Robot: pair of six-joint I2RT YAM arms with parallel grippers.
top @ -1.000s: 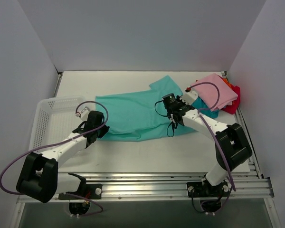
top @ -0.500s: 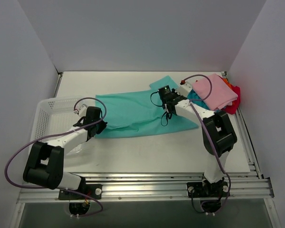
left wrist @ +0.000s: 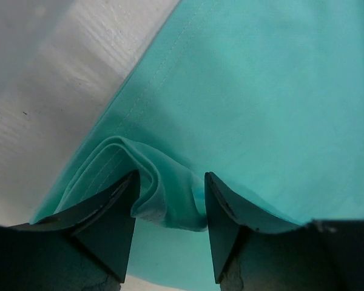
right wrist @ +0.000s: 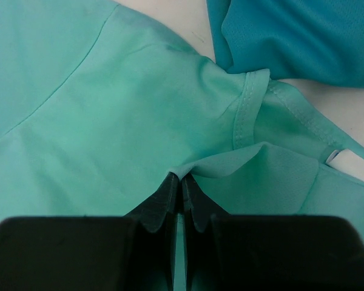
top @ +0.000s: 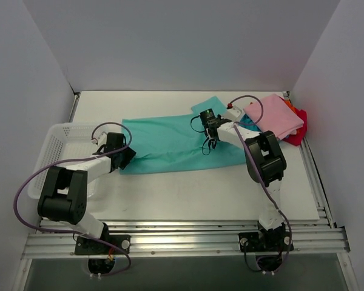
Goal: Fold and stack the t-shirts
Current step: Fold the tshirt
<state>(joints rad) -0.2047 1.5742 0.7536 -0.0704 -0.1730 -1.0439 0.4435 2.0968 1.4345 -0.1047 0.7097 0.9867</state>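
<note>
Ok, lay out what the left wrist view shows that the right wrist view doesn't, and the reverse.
Only the left wrist: the left gripper open, its jaws standing either side of a bunched fold at the hemmed edge of the teal-green t-shirt. Only the right wrist: the right gripper shut on a pinch of that shirt, a white label nearby, and a teal-blue shirt beyond. Both: teal-green cloth lying on the white table.

White table [top: 200,194] bears teal-green t-shirt [top: 164,142], folded stack [top: 276,115], mesh basket [top: 67,128].
</note>
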